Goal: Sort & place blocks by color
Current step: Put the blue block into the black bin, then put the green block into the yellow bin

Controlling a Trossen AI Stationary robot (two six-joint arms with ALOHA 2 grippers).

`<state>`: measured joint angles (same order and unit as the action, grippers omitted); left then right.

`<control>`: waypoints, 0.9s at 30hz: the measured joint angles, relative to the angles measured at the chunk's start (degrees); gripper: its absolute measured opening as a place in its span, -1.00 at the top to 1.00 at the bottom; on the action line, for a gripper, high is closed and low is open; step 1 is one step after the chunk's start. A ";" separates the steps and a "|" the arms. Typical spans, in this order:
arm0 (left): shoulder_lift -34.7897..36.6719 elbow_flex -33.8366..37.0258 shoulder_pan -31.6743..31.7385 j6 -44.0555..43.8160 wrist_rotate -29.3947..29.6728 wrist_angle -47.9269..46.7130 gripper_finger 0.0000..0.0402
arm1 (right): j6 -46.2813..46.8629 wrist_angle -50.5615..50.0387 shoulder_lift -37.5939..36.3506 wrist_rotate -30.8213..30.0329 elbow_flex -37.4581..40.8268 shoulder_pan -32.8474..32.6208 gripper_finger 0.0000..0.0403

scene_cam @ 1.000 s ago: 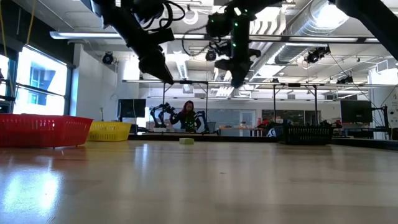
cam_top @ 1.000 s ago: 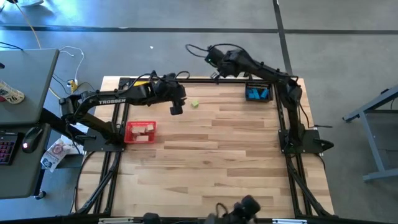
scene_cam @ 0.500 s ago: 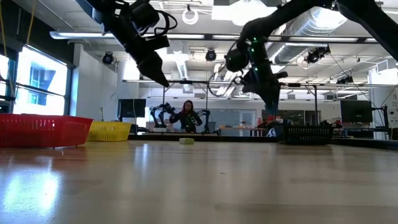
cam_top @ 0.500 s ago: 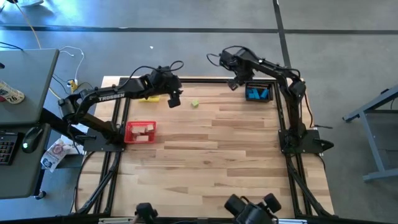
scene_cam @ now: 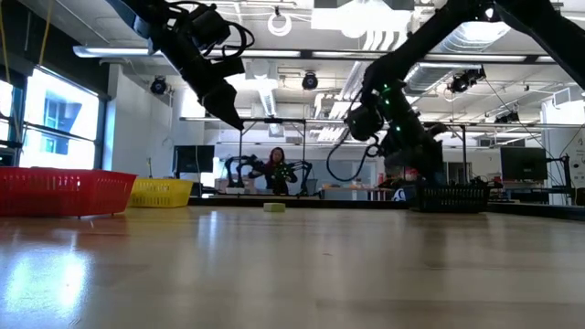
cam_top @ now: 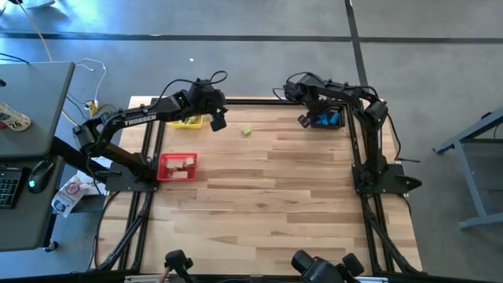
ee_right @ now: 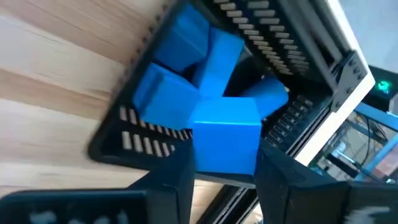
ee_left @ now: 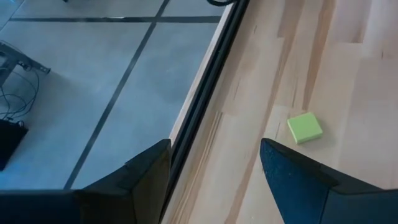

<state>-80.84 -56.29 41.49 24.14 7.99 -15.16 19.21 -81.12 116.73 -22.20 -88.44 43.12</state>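
Blocks sorted by colour across three bins, plus one loose on the table (cam_top: 275, 189).

Blue block (ee_right: 225, 138): between the opening right gripper (ee_right: 225, 177) fingers, being released into the black bin (cam_top: 338, 108) at the far right corner of the tabletop. Right wrist view: fingers at both side faces of the block. High view: right gripper (cam_top: 304, 119) positioned at the bin's inner edge.

Other blue blocks (ee_right: 180, 68): piled inside the black bin, several touching one another, directly beyond the block being released.

Light green block (cam_top: 247, 130): lying flat on bare wood near the far edge of the tabletop, between the two grippers, touching nothing. Also visible in the left wrist view (ee_left: 305, 127) and, small and distant, in the low view (scene_cam: 274, 206).

Tan wooden blocks (cam_top: 180, 163): resting inside the red bin (cam_top: 164, 174) near the left edge of the tabletop.

Yellow bin (cam_top: 189, 122): at the far left corner, partly hidden under the left arm; contents not discernible.

Left gripper (cam_top: 218, 122): held above the far edge of the tabletop, beside the yellow bin, near the green block but well clear of it. Fingers (ee_left: 298, 177) spread wide, nothing between them.
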 joint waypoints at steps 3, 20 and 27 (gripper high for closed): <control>0.00 0.00 0.18 0.02 0.00 0.00 -0.17 | -0.20 1.65 0.00 -2.01 2.87 0.51 0.29; 0.00 -0.02 0.18 0.02 0.13 0.00 -0.17 | 1.48 0.56 0.00 -6.40 -7.58 -3.81 -0.02; 0.00 -0.02 0.16 1.55 1.39 -0.01 -0.17 | -4.59 9.31 -0.03 -1.72 -12.87 -9.06 -0.01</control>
<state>-80.84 -56.31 41.65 25.70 9.38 -15.17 14.62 -71.81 116.70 -23.92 -101.31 34.06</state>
